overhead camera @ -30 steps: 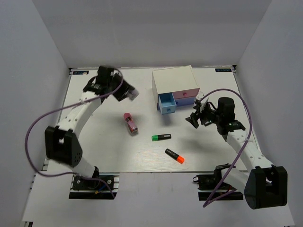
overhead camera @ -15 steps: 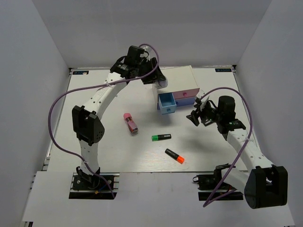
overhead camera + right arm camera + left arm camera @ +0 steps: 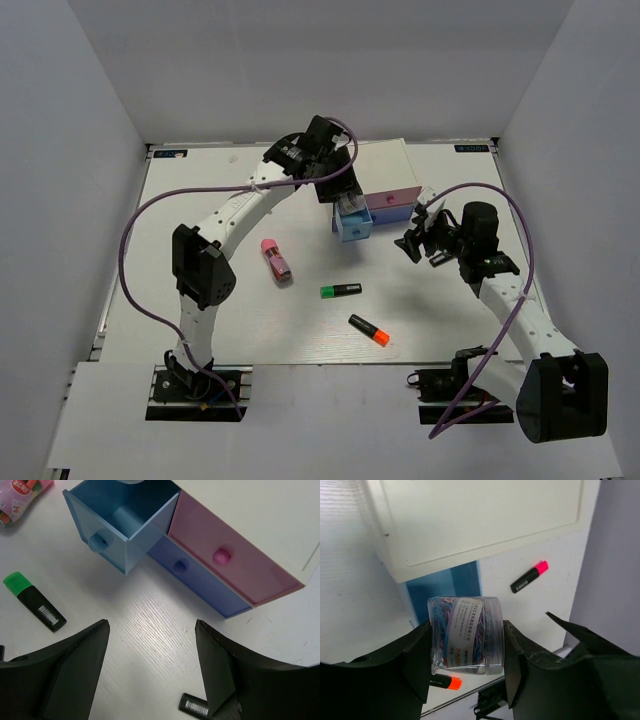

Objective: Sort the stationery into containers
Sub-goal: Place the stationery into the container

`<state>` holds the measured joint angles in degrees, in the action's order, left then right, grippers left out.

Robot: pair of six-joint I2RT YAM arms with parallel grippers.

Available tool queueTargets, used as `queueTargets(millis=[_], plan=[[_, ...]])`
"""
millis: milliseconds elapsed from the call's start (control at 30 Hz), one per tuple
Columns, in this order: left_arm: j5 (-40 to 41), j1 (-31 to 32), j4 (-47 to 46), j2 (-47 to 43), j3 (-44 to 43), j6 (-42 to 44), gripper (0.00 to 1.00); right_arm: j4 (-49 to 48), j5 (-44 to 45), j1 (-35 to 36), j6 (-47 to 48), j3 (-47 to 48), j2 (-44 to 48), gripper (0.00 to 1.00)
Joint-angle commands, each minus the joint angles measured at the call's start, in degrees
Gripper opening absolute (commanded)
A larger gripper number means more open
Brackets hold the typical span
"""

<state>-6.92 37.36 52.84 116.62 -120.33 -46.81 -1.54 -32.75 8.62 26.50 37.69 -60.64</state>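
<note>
The left arm (image 3: 240, 205) swings right across. A second ago the left end effector (image 3: 338, 190) is over the back-left part of the bench (image 3: 250, 330). Half a second ago it's up at the left edge of the white drawer box (image 3: 375, 165), and now it hangs right above the open light-blue drawer (image 3: 352, 228). The small clear tub (image 3: 466, 635) pinched between its fingers rides along and now sits over the drawer's opening. The arm reaches out a little further too.

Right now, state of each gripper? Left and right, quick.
Left gripper: jaws shut on a clear tub of small coloured bits, over the open light-blue drawer.
Right gripper: jaws open, holding nothing.
</note>
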Motion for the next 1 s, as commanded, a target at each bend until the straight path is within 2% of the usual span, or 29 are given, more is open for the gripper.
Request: queueTargets(millis=[0, 133, 567, 633, 667, 733, 767, 867, 967], plan=[[8.93, 1.13, 5.24, -0.69, -3.94, -6.10, 0.00, -2.41, 0.85, -0.18, -1.10, -0.43, 1.67, 0.75], [13.33, 1.75, 6.40, -0.07, -5.78, -6.89, 0.00, -2.42, 1.02, -0.27, -1.36, -1.13, 2.55, 0.75], [12.72, 4.21, 7.01, 4.23, -7.99, -6.89, 0.02, -3.03, 1.29, -0.27, -1.80, -1.66, 3.07, 0.75], [12.72, 4.21, 7.01, 4.23, -7.99, -6.89, 0.06, -3.12, 1.37, -0.27, -1.72, -1.83, 3.07, 0.75], [12.72, 4.21, 7.01, 4.23, -7.99, -6.89, 0.14, -3.20, 1.38, -0.27, -1.80, -1.75, 3.07, 0.75], [12.72, 4.74, 7.01, 4.23, -7.99, -6.89, 0.24, -3.20, 1.46, -0.10, -1.72, -1.75, 3.07, 0.75], [12.72, 4.74, 7.01, 4.23, -7.99, -6.89, 0.34, -3.12, 1.20, -0.36, -1.80, -1.83, 3.07, 0.75], [13.25, 4.74, 7.01, 4.23, -8.51, -6.89, 0.47, -3.03, 1.29, -0.36, -1.72, -1.83, 3.16, 0.75], [13.25, 4.74, 6.49, 3.70, -8.51, -6.89, 0.54, -3.20, 1.20, -0.27, -1.63, -1.83, 3.07, 0.75]])
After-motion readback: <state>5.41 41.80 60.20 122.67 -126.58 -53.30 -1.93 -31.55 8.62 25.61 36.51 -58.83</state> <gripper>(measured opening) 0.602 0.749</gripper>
